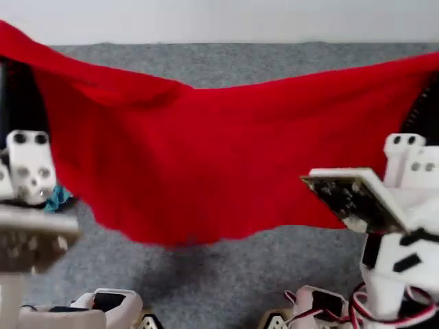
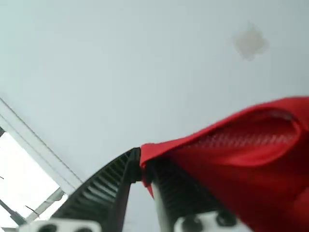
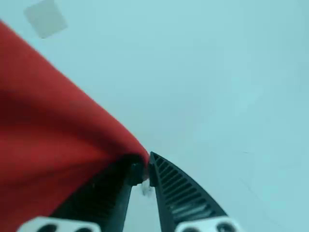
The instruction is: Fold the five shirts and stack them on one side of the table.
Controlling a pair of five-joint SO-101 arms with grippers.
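A red shirt (image 1: 212, 157) hangs spread wide in the air across the high view, stretched between both arms above the grey table (image 1: 226, 281). Its lower hem sags toward the table's middle. My left gripper (image 2: 141, 166) is shut on a corner of the red shirt (image 2: 241, 159), with cloth pinched between the black ribbed fingers (image 2: 104, 188). My right gripper (image 3: 146, 166) is shut on the opposite corner of the red shirt (image 3: 53, 150). Both wrist cameras point roughly level at a pale wall.
The white body of one arm (image 1: 27, 171) stands at the table's left side and another arm (image 1: 398, 205) at the right. A small teal scrap of cloth (image 1: 56, 199) shows beside the left arm. Grey table surface lies bare below the shirt's hem.
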